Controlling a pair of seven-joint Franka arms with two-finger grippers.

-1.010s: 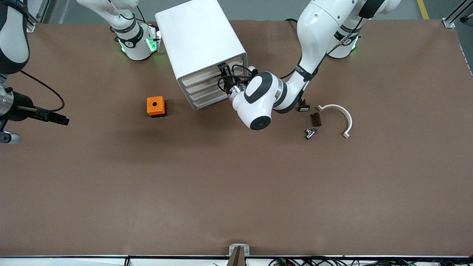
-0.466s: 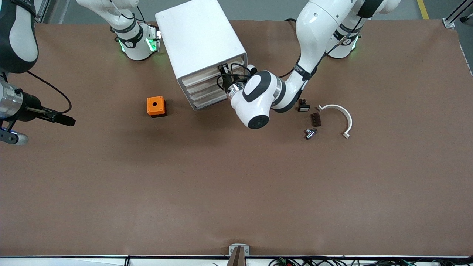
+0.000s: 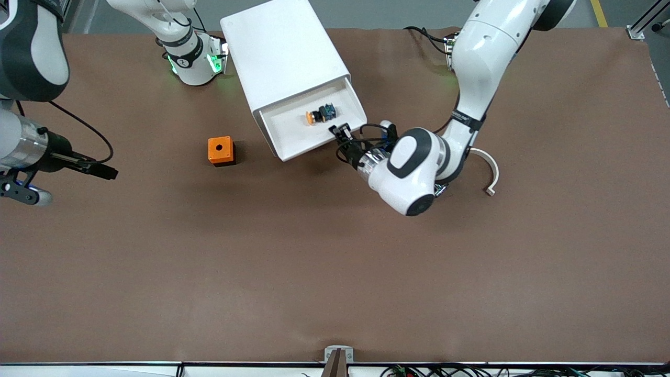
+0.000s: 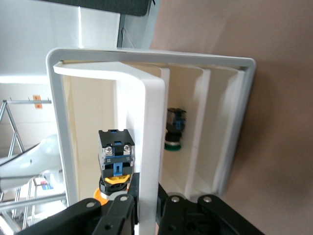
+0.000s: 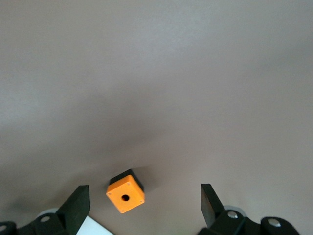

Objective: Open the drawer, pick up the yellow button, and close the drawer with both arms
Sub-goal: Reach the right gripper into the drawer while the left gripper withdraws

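The left gripper (image 3: 341, 132) is clenched on the front lip of the top drawer (image 3: 293, 140), which juts from the white cabinet (image 3: 277, 50), exposing the orange-capped button (image 3: 320, 114) inside, at the gripper's ten o'clock. The right gripper (image 3: 107, 171) waits with jaws spread above bare table; the orange cube (image 3: 220, 151) sits at its three o'clock, leaving it open room toward the drawer

A wide brown mat (image 3: 293, 272) covered the whole table, smooth and evenly lit, with soft shadows pooled on it. Past its edge by the arm bases ran a grey floor (image 3: 377, 13) crossed by a yellow line (image 3: 599, 12) — an aluminium frame post (image 3: 646, 23) stood at that corner. Along the camera-side edge sat a small metal bracket (image 3: 338, 355) and a tangle of cables (image 3: 450, 370).
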